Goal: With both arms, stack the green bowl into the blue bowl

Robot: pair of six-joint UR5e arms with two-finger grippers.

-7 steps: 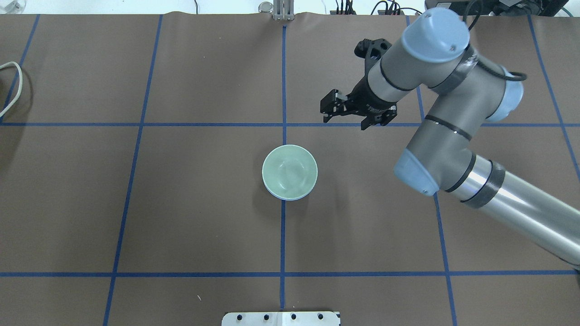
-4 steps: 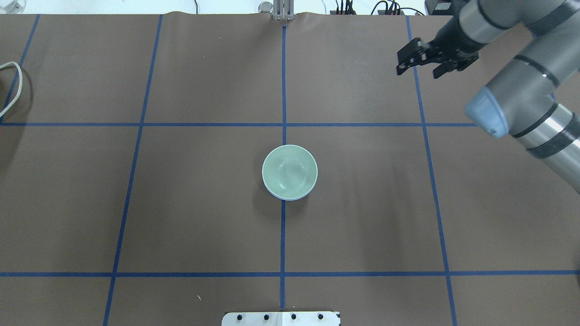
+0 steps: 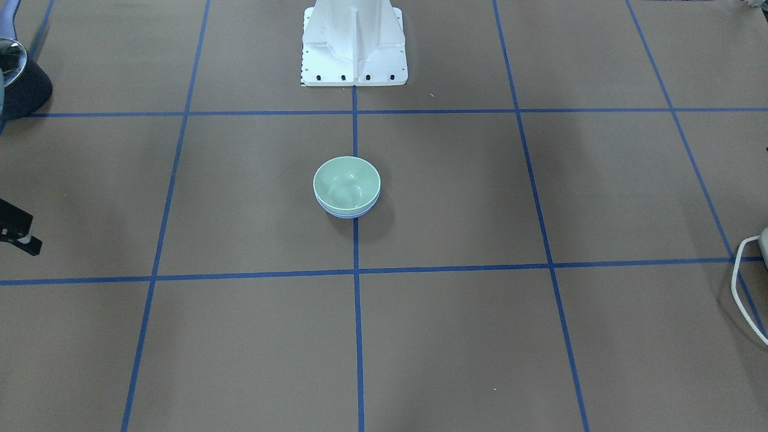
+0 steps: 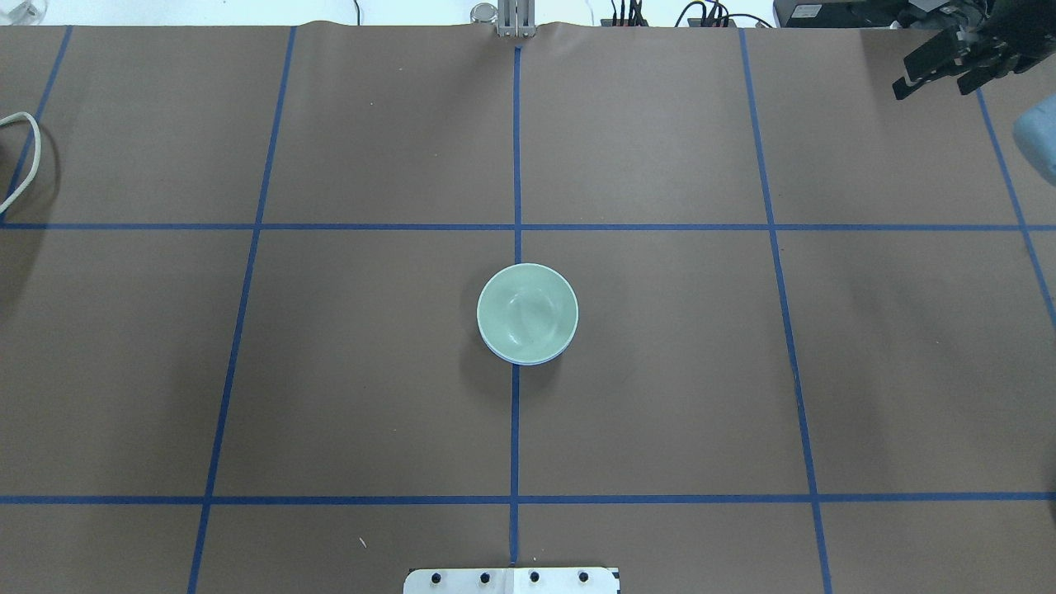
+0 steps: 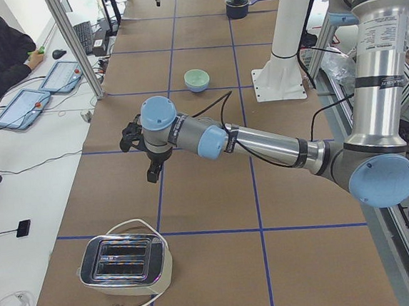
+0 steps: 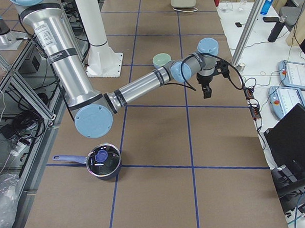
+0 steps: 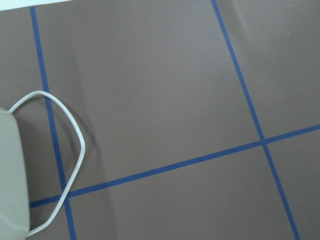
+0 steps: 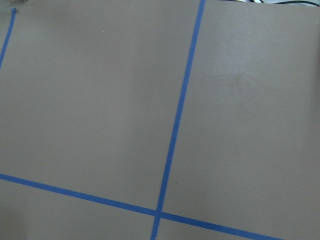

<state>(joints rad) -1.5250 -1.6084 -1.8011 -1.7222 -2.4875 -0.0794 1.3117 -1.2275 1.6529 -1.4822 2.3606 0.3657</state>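
Observation:
The green bowl [image 4: 528, 312] sits nested inside the blue bowl [image 4: 528, 360] at the table's middle; only a thin blue rim shows below it. Both also show in the front view, the green bowl [image 3: 347, 182] over the blue bowl [image 3: 345, 213]. My right gripper [image 4: 932, 81] is open and empty at the far right corner of the table, well away from the bowls. My left gripper [image 5: 139, 159] shows only in the left side view, above the table near the toaster; it is open.
A toaster [image 5: 126, 267] with a white cable [image 4: 25, 157] stands at the table's left end. A dark pot [image 6: 101, 160] with a lid stands at the right end. The white pedestal base [image 3: 354, 42] stands at the robot's edge.
My right arm has swung away from beside the bowls to the far right corner, its gripper still open. The stacked bowls have not moved.

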